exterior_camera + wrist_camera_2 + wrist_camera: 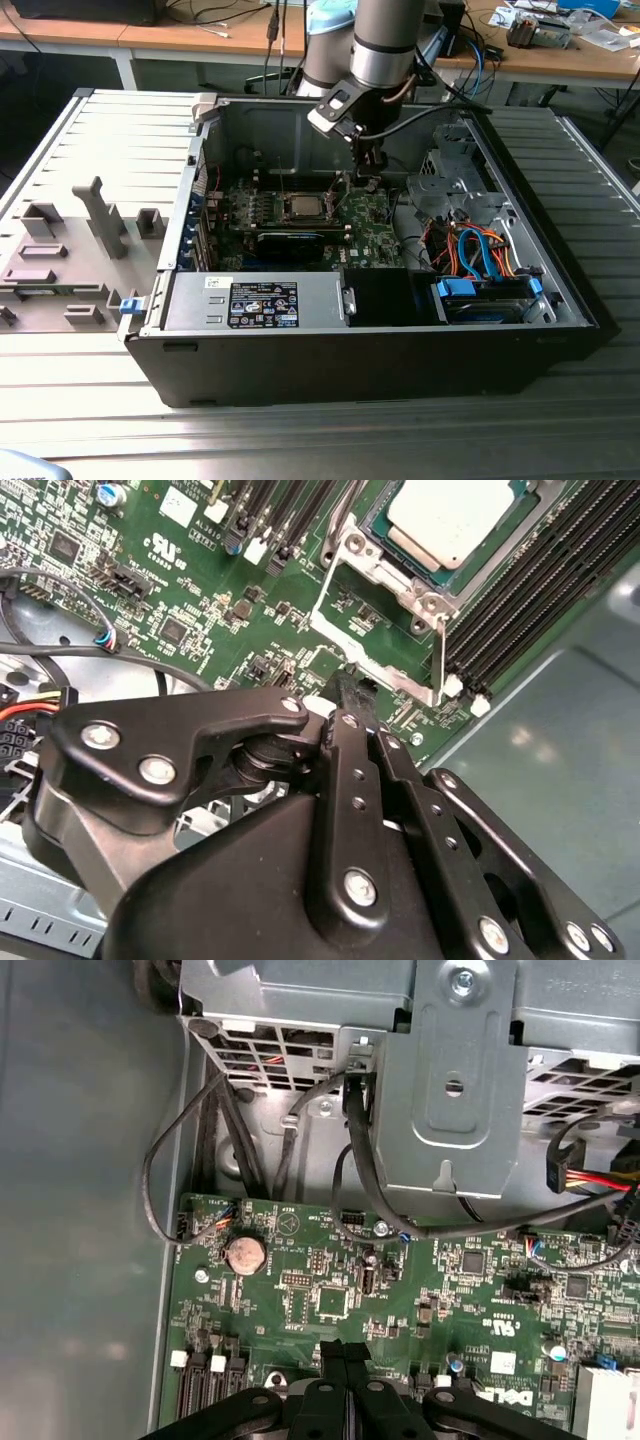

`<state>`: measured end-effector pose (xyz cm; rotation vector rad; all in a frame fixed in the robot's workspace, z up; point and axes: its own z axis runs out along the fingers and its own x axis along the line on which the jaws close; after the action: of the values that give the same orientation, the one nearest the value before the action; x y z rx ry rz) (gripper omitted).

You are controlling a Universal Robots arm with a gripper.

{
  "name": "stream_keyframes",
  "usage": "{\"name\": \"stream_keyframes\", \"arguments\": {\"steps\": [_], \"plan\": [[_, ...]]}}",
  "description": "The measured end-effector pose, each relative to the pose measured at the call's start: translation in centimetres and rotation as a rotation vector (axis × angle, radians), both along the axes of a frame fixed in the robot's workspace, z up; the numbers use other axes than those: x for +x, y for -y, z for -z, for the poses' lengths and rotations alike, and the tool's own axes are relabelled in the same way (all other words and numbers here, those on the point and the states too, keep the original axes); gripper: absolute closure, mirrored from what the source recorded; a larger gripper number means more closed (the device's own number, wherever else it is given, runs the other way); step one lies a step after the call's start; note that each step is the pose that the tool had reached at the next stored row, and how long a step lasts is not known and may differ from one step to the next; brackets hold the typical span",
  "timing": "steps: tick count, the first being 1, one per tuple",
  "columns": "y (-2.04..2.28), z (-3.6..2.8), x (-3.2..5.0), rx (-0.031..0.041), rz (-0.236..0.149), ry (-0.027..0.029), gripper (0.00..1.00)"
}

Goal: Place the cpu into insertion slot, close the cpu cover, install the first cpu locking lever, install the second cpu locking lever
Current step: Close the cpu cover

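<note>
Cpu [452, 520] seen lying in insertion slot [378, 528], silvery top up, in second wrist view. Round battery [244, 1253] and black cables [365, 1150] seen in first wrist view. Tool [350, 685] fingers pressed together, nothing held, tip near thin metal lever [441, 650].

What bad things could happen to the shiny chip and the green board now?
1. The shut gripper hangs right at the edge of the cpu cover, which looks swung open. A slip could bend it.
2. The cpu lies uncovered in the insertion slot. A knock might shift it.
3. The gripper's tip sits close above the green circuit board, so its tiny parts could get scraped.
</note>
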<state>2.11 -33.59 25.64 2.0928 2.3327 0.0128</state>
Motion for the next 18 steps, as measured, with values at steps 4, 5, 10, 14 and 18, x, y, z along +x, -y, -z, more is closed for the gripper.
{"name": "stream_keyframes", "arguments": {"steps": [4,5,10,14,18], "plan": [[0.0,-0.37,-0.34,-0.0001,0.0,0.0034,0.89],[0.0,-0.47,-0.4,-0.0001,0.0,0.0041,0.89],[0.0,-0.87,-0.82,0.0,0.0,0.0078,0.89],[0.0,-1.01,-0.99,0.0,0.0,0.009,0.89],[0.0,-1.08,-1.17,0.0001,0.0,0.0101,0.89]]}}
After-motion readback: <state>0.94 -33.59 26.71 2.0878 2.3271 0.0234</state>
